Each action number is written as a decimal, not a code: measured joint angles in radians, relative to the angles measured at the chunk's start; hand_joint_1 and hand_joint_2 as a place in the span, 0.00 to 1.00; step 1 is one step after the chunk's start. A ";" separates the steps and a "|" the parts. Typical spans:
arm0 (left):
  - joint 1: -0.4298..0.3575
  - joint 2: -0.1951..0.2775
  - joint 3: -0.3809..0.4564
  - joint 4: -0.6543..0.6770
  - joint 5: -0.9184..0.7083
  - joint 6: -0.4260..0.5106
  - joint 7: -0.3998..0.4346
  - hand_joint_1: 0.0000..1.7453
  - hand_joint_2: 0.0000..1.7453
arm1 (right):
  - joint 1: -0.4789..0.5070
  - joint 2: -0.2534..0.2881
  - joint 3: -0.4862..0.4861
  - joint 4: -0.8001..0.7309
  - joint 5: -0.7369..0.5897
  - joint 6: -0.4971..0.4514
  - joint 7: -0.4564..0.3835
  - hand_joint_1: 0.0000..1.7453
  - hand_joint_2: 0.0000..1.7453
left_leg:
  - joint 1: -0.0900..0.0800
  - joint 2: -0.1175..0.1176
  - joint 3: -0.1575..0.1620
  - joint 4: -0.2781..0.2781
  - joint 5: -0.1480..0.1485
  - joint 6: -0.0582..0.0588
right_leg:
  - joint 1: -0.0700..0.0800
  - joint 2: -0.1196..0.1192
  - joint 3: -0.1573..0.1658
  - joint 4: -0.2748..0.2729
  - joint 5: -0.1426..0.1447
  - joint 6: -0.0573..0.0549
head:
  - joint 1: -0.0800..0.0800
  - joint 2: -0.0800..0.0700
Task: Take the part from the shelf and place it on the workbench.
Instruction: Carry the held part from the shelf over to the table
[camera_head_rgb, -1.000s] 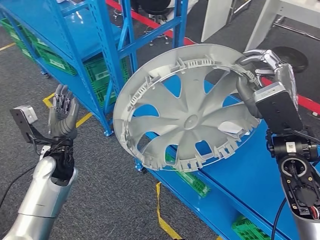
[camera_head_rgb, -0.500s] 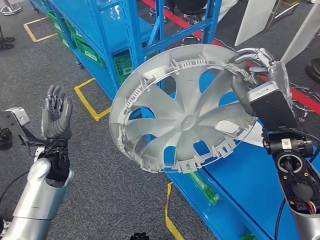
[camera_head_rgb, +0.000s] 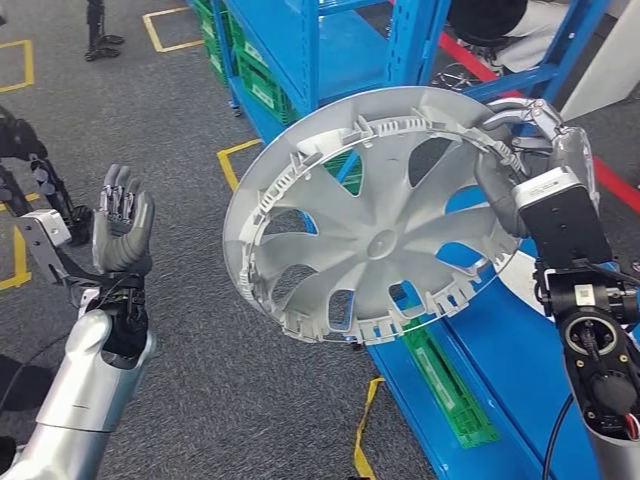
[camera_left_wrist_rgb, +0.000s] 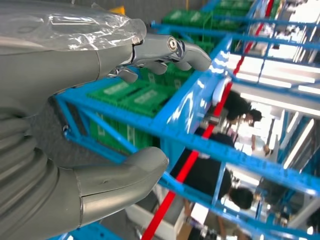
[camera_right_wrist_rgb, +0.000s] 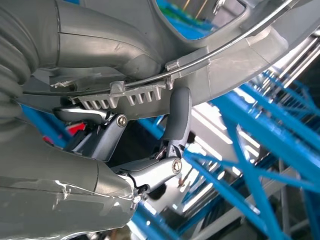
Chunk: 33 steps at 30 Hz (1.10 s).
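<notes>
Right hand grips hubcap by rim, tilted in air over blue shelf edge (inner side up). Right wrist view: fingers hooked over ribbed rim. Left hand raised, fingers spread, holding nothing, well apart from hubcap.

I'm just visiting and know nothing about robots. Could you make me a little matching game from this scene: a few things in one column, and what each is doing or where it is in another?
Things:
1. wheel cover
2. left hand
3. right hand
4. green crate

States:
A. raised, fingers apart, holding nothing
B. sits low in the blue shelf
C. held up in the air by its rim
D. grips a silver rim

Pairs: 1-C, 2-A, 3-D, 4-B
</notes>
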 joint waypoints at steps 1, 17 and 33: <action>0.001 0.000 0.000 0.000 0.000 0.000 0.000 0.00 1.00 | 0.000 0.000 0.000 0.000 0.000 0.000 0.000 1.00 1.00 | -0.001 -0.015 0.003 0.001 -0.001 0.000 | 0.002 0.010 0.022 -0.063 0.044 -0.006 | 0.003 0.000; 0.008 0.000 0.000 0.000 -0.001 0.003 0.001 0.00 1.00 | -0.004 0.002 -0.001 -0.003 -0.002 0.004 -0.001 1.00 1.00 | 0.018 0.088 -0.090 0.151 -0.042 -0.062 | -0.001 -0.070 0.148 -0.315 0.129 -0.035 | -0.036 0.000; 0.014 -0.002 0.000 -0.011 -0.018 0.008 0.015 0.00 1.00 | 0.005 0.003 -0.005 -0.008 -0.030 0.025 -0.005 1.00 1.00 | 0.003 -0.039 0.010 0.005 -0.012 -0.006 | -0.005 0.040 0.058 -0.170 0.107 -0.013 | 0.008 0.000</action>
